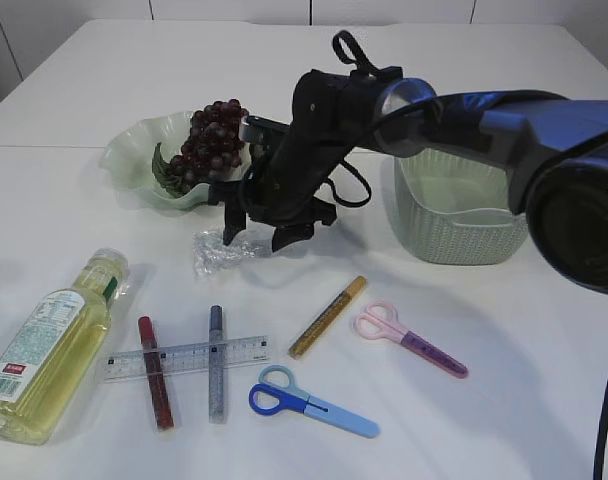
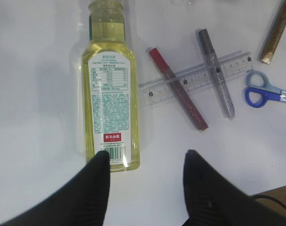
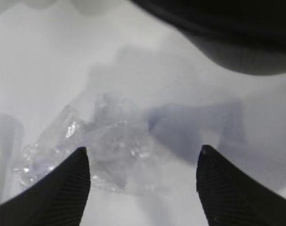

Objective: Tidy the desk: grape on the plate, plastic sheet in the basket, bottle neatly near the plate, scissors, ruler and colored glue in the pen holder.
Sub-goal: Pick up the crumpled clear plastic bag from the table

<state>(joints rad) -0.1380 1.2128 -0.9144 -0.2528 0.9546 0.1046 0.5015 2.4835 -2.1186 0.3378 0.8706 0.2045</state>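
My right gripper (image 1: 256, 240) is open and hangs just above the crumpled clear plastic sheet (image 1: 216, 256), which lies on the table between and ahead of its fingers in the right wrist view (image 3: 93, 143). The grapes (image 1: 212, 138) lie on the pale green plate (image 1: 134, 150). The yellow bottle (image 1: 50, 345) lies on its side at the front left. My left gripper (image 2: 145, 157) is open above the table by the bottle's base (image 2: 110, 108). The clear ruler (image 1: 189, 357), red (image 1: 155, 385), grey (image 1: 216, 362) and gold (image 1: 327, 316) glue sticks, blue scissors (image 1: 309, 400) and pink scissors (image 1: 409, 338) lie on the table.
A green woven basket (image 1: 454, 235) stands at the right, behind my right arm. No pen holder shows in any view. The red and grey glue sticks cross over the ruler (image 2: 194, 77).
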